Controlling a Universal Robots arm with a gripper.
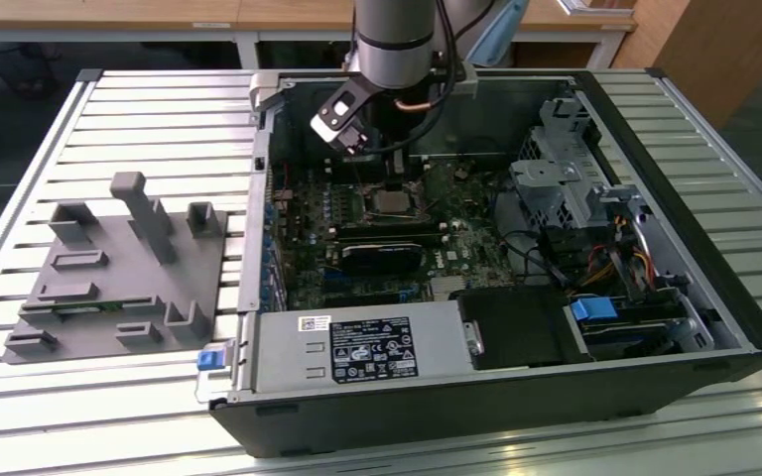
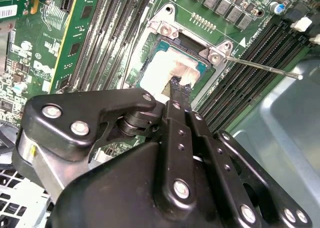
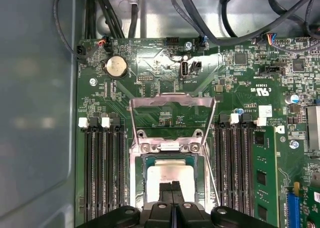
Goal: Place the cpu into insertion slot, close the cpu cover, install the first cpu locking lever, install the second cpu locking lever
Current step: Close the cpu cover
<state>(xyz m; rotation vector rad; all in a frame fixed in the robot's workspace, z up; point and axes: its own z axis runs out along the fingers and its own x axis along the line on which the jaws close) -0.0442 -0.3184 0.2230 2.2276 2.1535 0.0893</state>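
**Jaws Clenched Over Seated Chip, Cover Up**

Your arm reaches down into the open computer case (image 1: 698, 327), which lies on its side on the slatted bench (image 1: 130, 119). The gripper (image 1: 392, 188) hangs over the middle of the green motherboard (image 1: 480, 243).

In both wrist views the jaws are clenched tip to tip with nothing between them, and the gripper (image 3: 172, 185) (image 2: 180, 85) sits at, or just above, one edge of the cpu (image 3: 160, 174) (image 2: 165, 70). You cannot tell from these angles whether the tips touch it.

The cpu lies flat inside the insertion slot (image 3: 170, 159), silvery top up, with a narrow green border showing around it.

In the first wrist view the cpu cover (image 3: 172, 100) stands open, swung back from its hinge toward the coin battery (image 3: 116, 66). Bare board shows through its square window.

In the second wrist view a thin metal lever (image 2: 260, 68) juts free from one corner of the socket, out across the black memory slots (image 2: 240, 93). More memory slots (image 3: 105, 173) flank the socket on the other side.

At the exterior view's left, a grey holder tray (image 1: 116, 268) sits on the bench beside the case. The labelled power supply (image 1: 354, 347) fills the left part of the case's near edge.
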